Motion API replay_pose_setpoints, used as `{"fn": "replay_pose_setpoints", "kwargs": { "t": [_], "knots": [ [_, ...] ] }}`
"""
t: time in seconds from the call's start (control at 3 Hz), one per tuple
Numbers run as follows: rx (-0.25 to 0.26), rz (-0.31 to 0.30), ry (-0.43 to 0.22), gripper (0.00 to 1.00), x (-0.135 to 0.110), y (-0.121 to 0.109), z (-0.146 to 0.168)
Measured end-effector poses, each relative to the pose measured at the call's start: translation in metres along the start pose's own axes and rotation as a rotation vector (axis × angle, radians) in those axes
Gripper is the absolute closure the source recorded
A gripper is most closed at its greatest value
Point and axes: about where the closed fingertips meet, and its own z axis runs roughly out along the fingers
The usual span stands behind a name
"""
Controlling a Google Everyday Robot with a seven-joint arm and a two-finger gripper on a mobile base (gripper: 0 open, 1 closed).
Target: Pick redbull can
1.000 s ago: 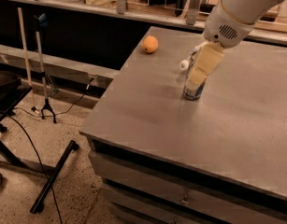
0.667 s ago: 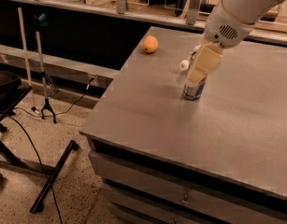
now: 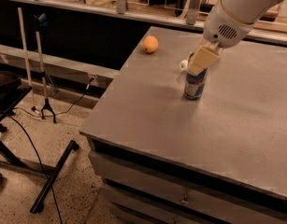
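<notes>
Since the gripper point(image 3: 202, 61) covers the top of the redbull can point(image 3: 195, 86), which stands upright on the table point(image 3: 147, 120) well apart from the orange point(image 3: 150, 44), a centred squeeze and a straight lift seem best. Whether it has closed, I cannot tell. The arm slants down from the upper right.

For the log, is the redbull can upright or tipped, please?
Upright: the redbull can stands on its base on the table, with the tool at its top.

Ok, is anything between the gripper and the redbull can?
Nothing visible does. The gripper is right at the top of the can; the orange and a white cap lie farther back on the table.
</notes>
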Motion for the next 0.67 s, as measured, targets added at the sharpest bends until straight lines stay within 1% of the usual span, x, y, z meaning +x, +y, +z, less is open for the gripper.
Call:
{"fn": "replay_pose_setpoints", "kwargs": {
  "t": [0.33, 0.67],
  "knots": [
    [-0.011, 0.009, -0.031, 0.88, -0.002, -0.002, -0.004],
    [-0.035, 0.016, -0.081, 1.00, -0.009, -0.004, -0.025]
  ]
}}
